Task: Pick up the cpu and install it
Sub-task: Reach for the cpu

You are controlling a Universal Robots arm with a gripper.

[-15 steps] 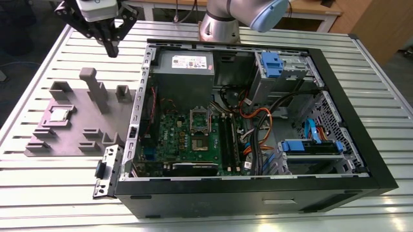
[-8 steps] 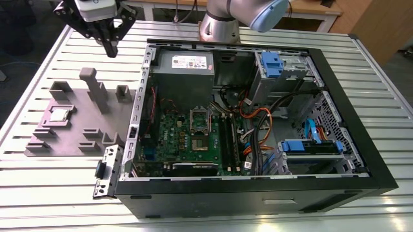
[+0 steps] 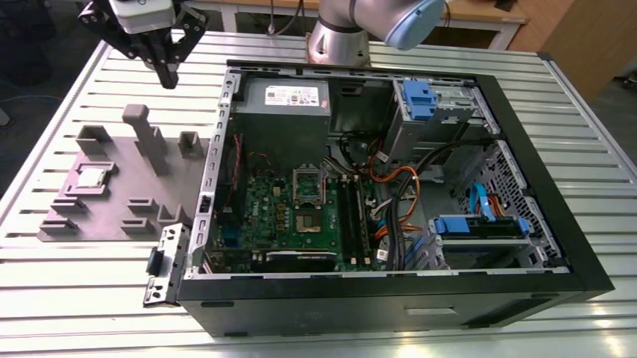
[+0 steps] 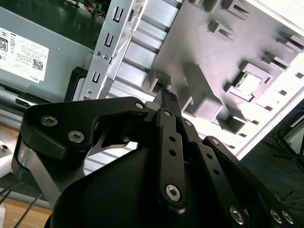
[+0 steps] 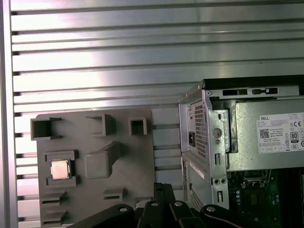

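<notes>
My hand (image 3: 166,73) hangs empty, fingers pinched together, above the counter (image 3: 60,97) at the grey plate's (image 3: 100,224) corner beside the computer case (image 3: 398,306). The cpu (image 3: 92,177) lies flat in that plate's square recess, across the plate from me, away from the case.

Grey posts (image 3: 149,145) stand near the uncovered cpu (image 3: 92,176).

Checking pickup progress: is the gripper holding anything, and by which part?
Nothing is held. The gripper hangs empty; the cpu lies in the grey tray.
</notes>
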